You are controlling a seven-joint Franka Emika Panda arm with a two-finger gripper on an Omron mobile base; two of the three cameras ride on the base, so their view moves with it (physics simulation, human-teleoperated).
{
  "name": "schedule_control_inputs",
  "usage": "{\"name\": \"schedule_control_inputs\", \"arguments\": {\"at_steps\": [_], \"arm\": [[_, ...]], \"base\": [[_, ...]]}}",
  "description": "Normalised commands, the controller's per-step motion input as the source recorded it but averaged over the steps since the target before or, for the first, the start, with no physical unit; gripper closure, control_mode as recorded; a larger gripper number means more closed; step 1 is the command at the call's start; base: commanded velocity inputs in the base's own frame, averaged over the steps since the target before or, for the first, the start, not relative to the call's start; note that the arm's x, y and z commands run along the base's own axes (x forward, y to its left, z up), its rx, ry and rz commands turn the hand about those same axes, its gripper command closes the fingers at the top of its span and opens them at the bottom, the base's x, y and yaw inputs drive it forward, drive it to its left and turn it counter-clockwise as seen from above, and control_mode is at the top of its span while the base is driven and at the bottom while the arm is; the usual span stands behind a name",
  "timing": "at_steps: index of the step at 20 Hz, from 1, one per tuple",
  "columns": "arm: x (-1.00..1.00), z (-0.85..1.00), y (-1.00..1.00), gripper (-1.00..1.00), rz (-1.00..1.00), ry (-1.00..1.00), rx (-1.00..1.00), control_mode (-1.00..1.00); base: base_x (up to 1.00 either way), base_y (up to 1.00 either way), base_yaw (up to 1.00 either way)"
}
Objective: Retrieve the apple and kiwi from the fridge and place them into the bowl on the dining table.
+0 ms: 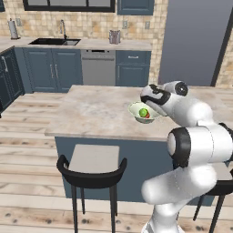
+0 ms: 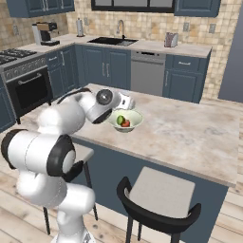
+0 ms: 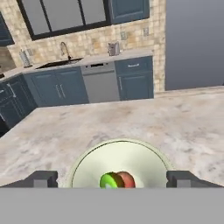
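The pale bowl (image 1: 136,108) (image 2: 133,115) (image 3: 118,148) stands on the beige marbled dining table (image 1: 91,109) (image 2: 190,128) (image 3: 65,135). Inside it lie the green kiwi (image 1: 143,112) (image 2: 120,120) (image 3: 107,180) and, touching it, the reddish apple (image 1: 148,115) (image 2: 126,124) (image 3: 127,179). My gripper (image 1: 150,103) (image 2: 124,105) (image 3: 113,179) hovers just over the bowl's near side, open, its fingertips (image 3: 41,178) spread wider than the bowl and holding nothing. The grey fridge (image 1: 195,41) (image 3: 194,43) stands shut behind the table.
Two black stools (image 1: 93,166) (image 2: 161,197) sit at the table's near edge. Along the back wall run blue cabinets, a dishwasher (image 1: 98,67) (image 3: 101,83) and a sink (image 1: 54,42). A stove (image 2: 23,78) is at the left.
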Motion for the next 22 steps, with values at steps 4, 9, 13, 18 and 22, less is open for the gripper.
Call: {"name": "schedule_control_inputs", "arguments": {"at_steps": [4, 9, 13, 18, 22], "arm": [[-1.0, 0.94, -0.04, -1.0, -0.09, -0.24, -0.05, -1.0], [-0.99, 0.99, 0.0, -1.0, -0.12, -0.13, -0.12, -1.0], [-0.72, 0.97, 0.0, -1.0, -0.13, -0.02, -0.16, -1.0], [-0.57, 0.97, -0.04, -1.0, -0.11, 0.0, -0.12, -1.0], [-0.52, 1.0, -0.02, -1.0, -0.12, 0.0, -0.12, -1.0]], "base": [[0.0, 0.0, 0.0], [0.0, 0.0, 0.0], [0.0, 0.0, 0.0], [0.0, 0.0, 0.0], [0.0, 0.0, 0.0]]}}
